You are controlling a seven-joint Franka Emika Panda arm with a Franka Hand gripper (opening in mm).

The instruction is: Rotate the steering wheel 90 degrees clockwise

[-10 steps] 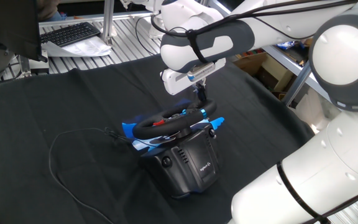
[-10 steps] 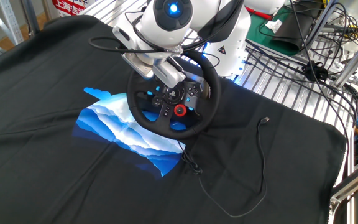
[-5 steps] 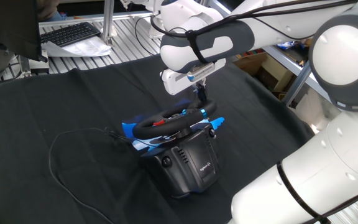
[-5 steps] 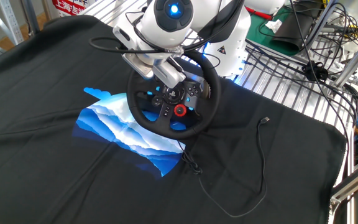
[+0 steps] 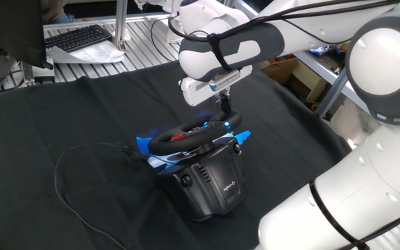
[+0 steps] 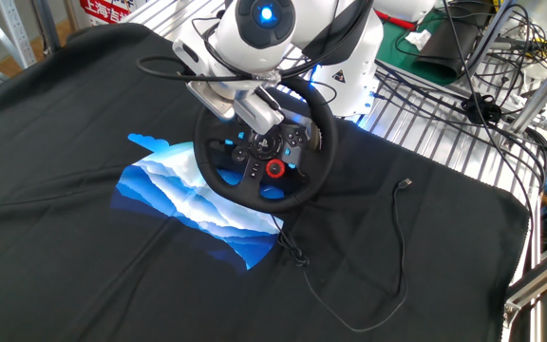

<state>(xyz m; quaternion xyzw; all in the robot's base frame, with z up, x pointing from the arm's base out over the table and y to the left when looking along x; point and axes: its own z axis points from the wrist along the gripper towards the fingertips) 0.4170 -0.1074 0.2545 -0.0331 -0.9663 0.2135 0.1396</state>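
The steering wheel is black-rimmed with a blue stripe, blue paddles and red hub buttons. It sits tilted on its boxy black base. In one fixed view my gripper comes down from above, its dark fingers meeting the rim right by the blue stripe. In the other fixed view the gripper lies over the wheel's upper left and hides that part of the rim. The fingers stand close together, and I cannot tell whether they clamp the rim.
A black cloth with a blue mountain print covers the table. A thin black cable loops left of the base and also shows in the other fixed view. A keyboard lies at the back. The slatted metal table edge has cables on it.
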